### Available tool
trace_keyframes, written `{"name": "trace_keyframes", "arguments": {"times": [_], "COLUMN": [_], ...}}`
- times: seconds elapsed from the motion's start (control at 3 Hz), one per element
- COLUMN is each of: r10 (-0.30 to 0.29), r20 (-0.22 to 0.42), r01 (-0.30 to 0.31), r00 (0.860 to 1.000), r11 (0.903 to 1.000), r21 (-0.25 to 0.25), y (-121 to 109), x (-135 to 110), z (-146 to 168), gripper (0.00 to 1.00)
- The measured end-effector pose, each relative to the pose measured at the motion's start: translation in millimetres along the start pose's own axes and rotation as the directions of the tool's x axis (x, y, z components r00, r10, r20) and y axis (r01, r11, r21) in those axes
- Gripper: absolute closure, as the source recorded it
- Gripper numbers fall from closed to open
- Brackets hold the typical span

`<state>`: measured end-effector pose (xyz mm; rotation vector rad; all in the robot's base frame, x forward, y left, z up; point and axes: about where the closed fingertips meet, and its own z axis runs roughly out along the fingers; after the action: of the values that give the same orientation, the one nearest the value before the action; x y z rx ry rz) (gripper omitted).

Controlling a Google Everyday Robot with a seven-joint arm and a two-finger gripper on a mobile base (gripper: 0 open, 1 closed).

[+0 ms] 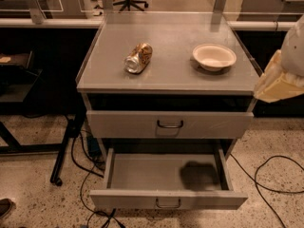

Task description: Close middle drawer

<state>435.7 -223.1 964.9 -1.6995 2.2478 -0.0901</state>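
The middle drawer [168, 201] is pulled far out below the top drawer; it is grey metal with a low wide front and a small wire handle [168, 204]. Its inside is bare, with a dark shadow at the right. The taller-fronted top drawer [169, 124] with its larger handle sits above it, a dark gap over its front. The lowest drawer is hidden under the open one. My gripper [277, 82], a cream-coloured part below the white arm, hangs at the right edge beside the cabinet's top right corner, well above and to the right of the open drawer.
On the cabinet top [171, 75] lie a crushed can [138, 58] on its side and a white bowl [214, 56]. Cables [270, 175] trail on the speckled floor at right and at left. A black stand leg [64, 151] is at left. Desks and an office chair stand behind.
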Motion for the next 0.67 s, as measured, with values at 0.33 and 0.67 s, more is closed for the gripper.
{"name": "trace_keyframes", "arguments": {"times": [0.33,0.67], "r10": [0.081,0.114], "r20": [-0.06,-0.115], "r01": [-0.083,-0.125], "r00": [0.995,0.987], "r11": [0.9962,0.9874], "r21": [-0.026,-0.097], "y": [28,58], "x": [46,78], "z": [59,114], "gripper": [1.0,1.0]}}
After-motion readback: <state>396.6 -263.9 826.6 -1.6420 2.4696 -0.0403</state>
